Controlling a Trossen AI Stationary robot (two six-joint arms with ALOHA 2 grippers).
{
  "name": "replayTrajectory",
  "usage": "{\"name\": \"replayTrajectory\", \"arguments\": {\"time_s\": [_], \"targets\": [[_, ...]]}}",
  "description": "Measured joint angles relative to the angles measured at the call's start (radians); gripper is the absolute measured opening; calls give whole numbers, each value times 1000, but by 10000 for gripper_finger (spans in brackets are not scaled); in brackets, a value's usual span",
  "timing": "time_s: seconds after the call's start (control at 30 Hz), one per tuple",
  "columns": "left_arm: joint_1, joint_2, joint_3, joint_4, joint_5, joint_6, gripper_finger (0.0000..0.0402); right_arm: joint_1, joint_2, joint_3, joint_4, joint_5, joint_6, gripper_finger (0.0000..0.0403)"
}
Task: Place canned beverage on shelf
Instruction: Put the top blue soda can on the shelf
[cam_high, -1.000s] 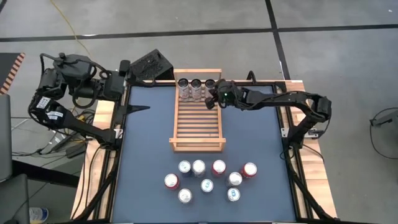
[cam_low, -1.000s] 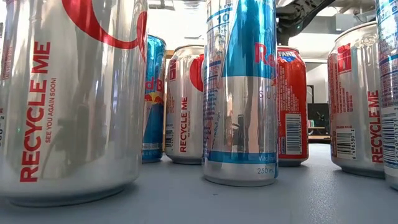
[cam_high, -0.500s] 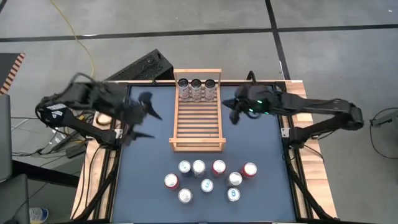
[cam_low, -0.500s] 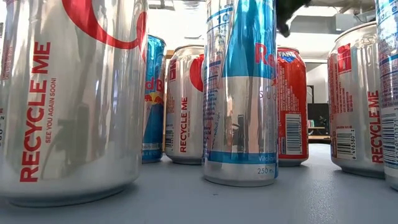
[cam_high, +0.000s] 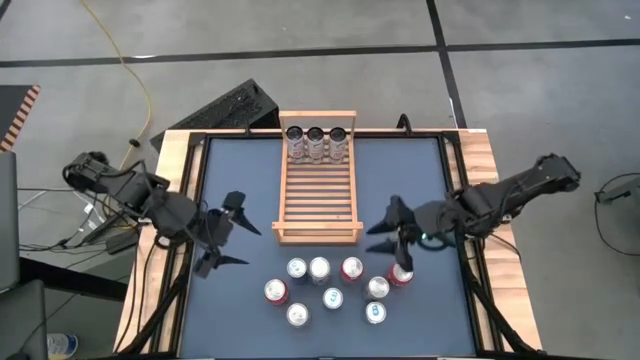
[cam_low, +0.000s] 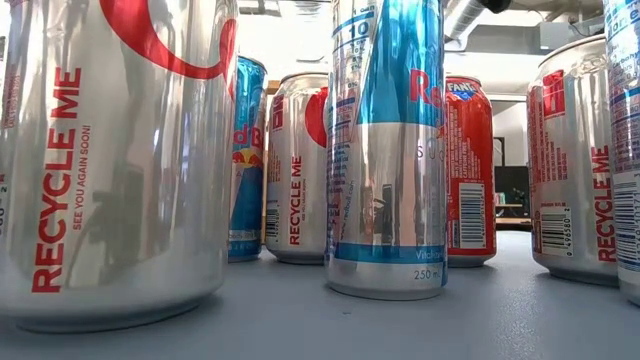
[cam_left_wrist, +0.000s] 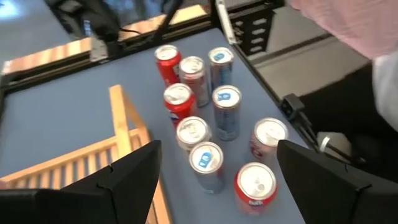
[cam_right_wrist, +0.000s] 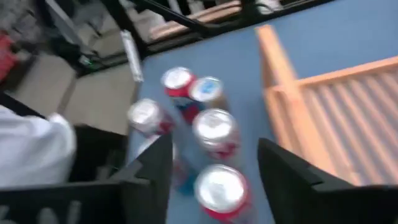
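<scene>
The light-wood slatted shelf (cam_high: 318, 185) lies at the table's middle, and three cans (cam_high: 317, 143) stand upright in a row at its far end. Several more cans (cam_high: 335, 285) stand upright in a cluster on the blue table near its front edge, seen close up in the low view (cam_low: 385, 150). My left gripper (cam_high: 243, 243) hangs open, left of the shelf's near end and above the table. In its wrist view (cam_left_wrist: 217, 186) the cluster (cam_left_wrist: 205, 124) lies ahead. My right gripper (cam_high: 380, 232) hangs open over the cluster's right side, with a red can (cam_right_wrist: 219, 186) below its fingers.
A black frame (cam_high: 200, 150) borders the blue table top, with wooden strips outside it. A dark keyboard-like object (cam_high: 232, 105) lies beyond the far left corner. A person's light sleeve (cam_left_wrist: 348, 25) shows past the table's near edge. Bare table lies on both sides of the shelf.
My right gripper has left the can row at the shelf's far end, swung toward the table's right and then its near edge, risen, and opened. My left gripper has come down from the far left corner toward the near edge and the can cluster, staying open.
</scene>
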Motion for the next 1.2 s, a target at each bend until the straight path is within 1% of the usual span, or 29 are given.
{"name": "replayTrajectory", "arguments": {"time_s": [0.03,0.13,0.23,0.33,0.47,0.57,0.67,0.73,0.83,0.87,0.97,1.1,1.2], "targets": [[-15,0,0,1,-27,-2,306,24,18,2,28,1,20,219],[-47,0,0,8,-83,3,306,93,84,52,37,1,65,243],[-62,0,0,16,-127,26,306,148,155,125,-12,1,115,249],[-66,0,0,15,-158,43,306,182,232,220,-137,1,178,250],[-66,0,0,-3,-194,50,306,199,345,367,-366,2,255,250],[-65,6,-7,-10,-211,54,306,199,428,466,-513,2,264,250],[-61,27,-53,31,-232,51,306,197,498,532,-604,4,265,250],[-63,33,-116,98,-231,49,306,193,531,552,-641,4,264,250],[-70,34,-229,306,-206,55,306,185,569,555,-663,4,262,250],[-71,33,-261,346,-195,59,306,182,580,555,-673,4,262,250],[-49,35,-316,388,-145,69,306,173,603,555,-698,2,262,250],[-14,41,-317,426,-95,80,306,166,613,555,-704,2,262,250],[6,77,-317,437,-49,104,306,159,611,555,-695,5,262,250]]}}
